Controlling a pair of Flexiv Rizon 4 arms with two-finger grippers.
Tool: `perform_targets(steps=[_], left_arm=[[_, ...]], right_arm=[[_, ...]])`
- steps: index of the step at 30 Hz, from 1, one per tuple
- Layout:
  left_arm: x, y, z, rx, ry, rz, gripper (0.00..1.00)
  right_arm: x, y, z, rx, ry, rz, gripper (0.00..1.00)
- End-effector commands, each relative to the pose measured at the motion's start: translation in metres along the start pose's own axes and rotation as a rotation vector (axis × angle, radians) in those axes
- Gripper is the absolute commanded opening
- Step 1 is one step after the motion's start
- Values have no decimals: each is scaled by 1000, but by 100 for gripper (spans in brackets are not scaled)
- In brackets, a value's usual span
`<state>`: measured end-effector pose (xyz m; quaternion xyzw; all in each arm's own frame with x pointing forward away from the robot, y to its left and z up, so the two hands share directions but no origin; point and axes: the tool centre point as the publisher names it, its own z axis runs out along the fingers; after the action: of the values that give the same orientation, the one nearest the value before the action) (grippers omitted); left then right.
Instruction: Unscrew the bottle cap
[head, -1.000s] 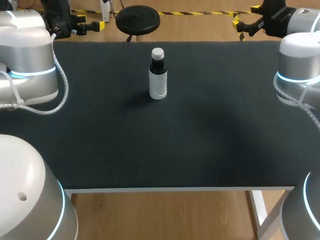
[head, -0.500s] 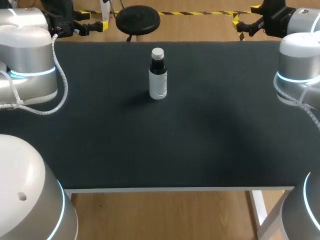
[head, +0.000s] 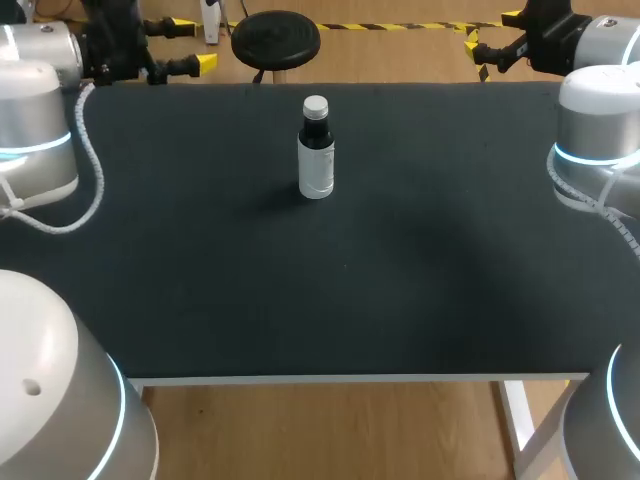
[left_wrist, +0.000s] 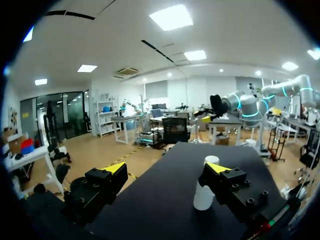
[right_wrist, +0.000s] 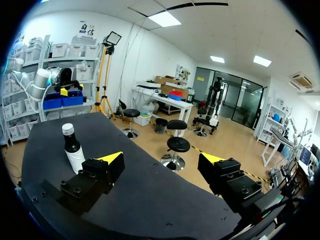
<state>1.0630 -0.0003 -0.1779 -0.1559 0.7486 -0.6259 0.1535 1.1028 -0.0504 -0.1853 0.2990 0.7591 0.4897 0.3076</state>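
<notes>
A small dark bottle (head: 316, 160) with a white label and a white cap (head: 315, 105) stands upright near the far middle of the table. My left gripper (head: 192, 45) hangs open over the far left corner, well away from the bottle. My right gripper (head: 492, 32) is open beyond the far right corner. In the left wrist view the bottle (left_wrist: 203, 196) stands ahead of the open gripper (left_wrist: 166, 168), partly behind one finger. In the right wrist view the bottle (right_wrist: 74, 150) stands off to the side of the open gripper (right_wrist: 161, 158), its cap (right_wrist: 67, 129) in plain sight.
The black table top (head: 400, 290) spreads wide around the bottle, with its front edge (head: 360, 378) on the near side. The silver joints of my left arm (head: 35, 130) and right arm (head: 600, 130) stand over the table's side edges.
My left arm's elbow has drawn back to the left and its gripper has shifted slightly at the far left corner. The bottle and the right arm have not moved.
</notes>
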Motion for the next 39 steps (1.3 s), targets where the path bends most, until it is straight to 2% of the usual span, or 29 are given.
perform_targets(steps=[1, 2, 5, 10, 18, 22, 39], left_arm=[[-2, 6, 8, 0, 81, -3, 100], [-1, 6, 10, 10, 108, -1, 100], [2, 6, 15, -34, 129, 20, 100], [11, 8, 20, -8, 172, 18, 100], [26, 19, 37, -121, 265, 65, 100], [30, 21, 40, -139, 304, 84, 100], [30, 21, 40, -141, 306, 90, 100]], right_arm=[[-1, 0, 0, 1, 1, 0, 100], [-1, 0, 0, 1, 1, 0, 100], [-1, 0, 0, 1, 1, 0, 100], [-1, 0, 0, 1, 1, 0, 100], [-1, 0, 0, 1, 1, 0, 100], [-1, 0, 0, 1, 1, 0, 100], [-1, 0, 0, 1, 1, 0, 100]])
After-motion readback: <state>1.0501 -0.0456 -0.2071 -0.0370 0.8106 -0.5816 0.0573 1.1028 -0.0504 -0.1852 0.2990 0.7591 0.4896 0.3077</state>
